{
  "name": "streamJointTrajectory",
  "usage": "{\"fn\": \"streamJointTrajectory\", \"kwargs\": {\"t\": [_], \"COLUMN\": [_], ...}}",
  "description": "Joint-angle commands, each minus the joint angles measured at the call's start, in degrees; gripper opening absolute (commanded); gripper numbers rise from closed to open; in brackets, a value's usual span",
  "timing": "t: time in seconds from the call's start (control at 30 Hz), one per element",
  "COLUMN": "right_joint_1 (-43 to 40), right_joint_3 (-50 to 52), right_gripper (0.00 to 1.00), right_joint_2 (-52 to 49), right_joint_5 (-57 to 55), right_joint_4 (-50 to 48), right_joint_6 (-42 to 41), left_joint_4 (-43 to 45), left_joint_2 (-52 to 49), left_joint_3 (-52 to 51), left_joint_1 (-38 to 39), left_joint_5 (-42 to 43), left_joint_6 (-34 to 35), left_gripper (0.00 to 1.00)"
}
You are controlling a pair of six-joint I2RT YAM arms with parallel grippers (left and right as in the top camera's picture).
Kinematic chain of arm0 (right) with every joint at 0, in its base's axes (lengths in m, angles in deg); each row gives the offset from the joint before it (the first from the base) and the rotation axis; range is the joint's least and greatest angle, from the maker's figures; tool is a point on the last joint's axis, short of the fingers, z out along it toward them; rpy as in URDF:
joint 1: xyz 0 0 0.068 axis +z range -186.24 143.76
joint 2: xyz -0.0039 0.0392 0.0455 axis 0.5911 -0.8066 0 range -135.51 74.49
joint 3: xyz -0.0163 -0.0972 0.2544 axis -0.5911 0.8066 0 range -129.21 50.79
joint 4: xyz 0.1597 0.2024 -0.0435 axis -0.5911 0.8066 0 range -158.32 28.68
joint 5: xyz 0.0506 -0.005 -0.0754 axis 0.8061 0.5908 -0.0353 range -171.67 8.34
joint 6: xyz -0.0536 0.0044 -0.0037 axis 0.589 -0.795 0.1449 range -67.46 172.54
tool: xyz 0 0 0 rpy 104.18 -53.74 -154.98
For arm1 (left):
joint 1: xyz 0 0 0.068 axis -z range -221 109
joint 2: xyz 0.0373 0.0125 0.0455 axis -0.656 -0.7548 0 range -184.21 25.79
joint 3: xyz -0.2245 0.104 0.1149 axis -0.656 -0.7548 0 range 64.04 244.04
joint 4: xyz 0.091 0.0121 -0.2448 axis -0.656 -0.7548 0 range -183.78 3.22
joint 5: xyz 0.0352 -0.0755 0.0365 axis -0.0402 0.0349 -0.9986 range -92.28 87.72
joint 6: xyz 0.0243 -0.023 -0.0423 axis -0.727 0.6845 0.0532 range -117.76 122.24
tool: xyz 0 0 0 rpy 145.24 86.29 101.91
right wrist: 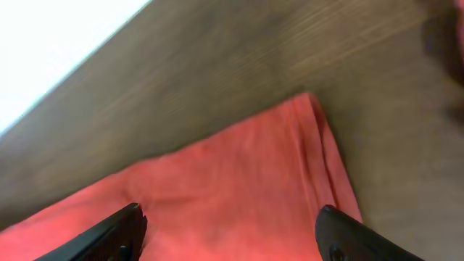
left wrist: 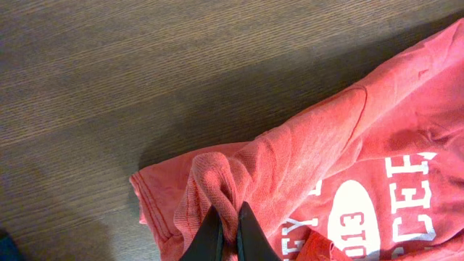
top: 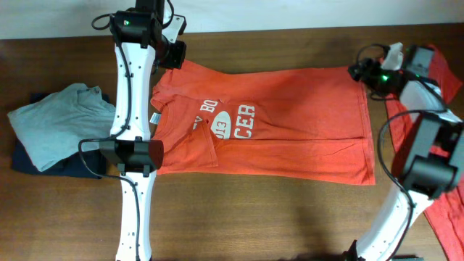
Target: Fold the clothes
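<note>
Bare brown wooden table (top: 275, 217) lies open along the near edge, below the spread orange-red heathered T-shirt (top: 304, 123). At left a crumpled grey garment (top: 58, 119) blocks the way; our white left arm (top: 133, 90) crosses the shirt's collar end; more orange-red cloth (top: 448, 212) crowds the right.

A brown wood-grain desk (top: 254, 217) fills most of the overhead view. At its left end lies a crumpled grey garment (top: 61, 119). It rests on a dark navy garment (top: 25, 163), whose edges show beneath it on the near and left sides. Beyond the desk's far edge runs a white strip (top: 290, 11), which also shows, blurred, in the upper left corner of the right wrist view.
</note>
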Motion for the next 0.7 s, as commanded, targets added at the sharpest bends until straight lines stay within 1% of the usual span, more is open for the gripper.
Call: {"fn": "streamJointTrajectory", "kwargs": {"t": [0.0,0.1,0.27,0.37,0.57,0.63,0.67], "right_joint_1": [3.6,5.3,6.0,6.0,6.4,6.4,6.4], "right_joint_3": [-3.6,-3.6,-3.6,-3.6,-3.6,-3.6,-3.6], "right_gripper": [0.79,0.8,0.8,0.8,0.8,0.79,0.74], "right_joint_2": [-2.7,-3.7,-5.6,-5.9,-6.9,-8.3,-8.9], "right_joint_5": [-13.0,-18.7,-21.4,-24.9,-24.9,-24.9,-24.9], "right_joint_4": [-0.3,-1.6,-3.6,-4.1,-4.7,-4.6,-4.4], "right_joint_6": [0.1,0.1,0.1,0.1,0.1,0.1,0.1], "left_joint_4": [0.1,-0.1,-0.3,-0.3,-0.3,-0.3,-0.4], "left_joint_2": [0.4,0.4,0.4,0.4,0.4,0.4,0.4], "left_joint_3": [1.0,1.0,1.0,1.0,1.0,1.0,1.0], "left_joint_1": [0.1,0.3,1.2,1.6,1.8,1.8,1.8], "left_joint_5": [0.8,0.8,0.8,0.8,0.4,-0.3,-0.3], "left_joint_6": [-0.1,-0.1,-0.1,-0.1,-0.1,-0.1,-0.1], "left_gripper": [0.0,0.01,0.01,0.01,0.01,0.01,0.01]}}
